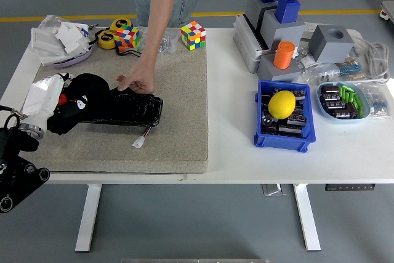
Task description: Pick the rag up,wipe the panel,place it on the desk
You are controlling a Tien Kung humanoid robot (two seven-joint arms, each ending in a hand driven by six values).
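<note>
My left hand [54,98], white with a black arm, is shut on a black rag [83,93] at the left end of a black panel [126,110]. The panel lies on a beige mat [178,103]. A white connector [138,143] on thin wires trails from the panel's front edge. A person's hand [136,80] presses on the panel's far edge and holds it. My right arm is out of view.
A blue bin [283,115] with a yellow lemon [282,104] stands right of the mat. Two Rubik's cubes [192,34] and a tape measure [108,39] lie at the back. A tray with white bits [61,41] is at the back left. Grey blocks [277,23] stand at the back right.
</note>
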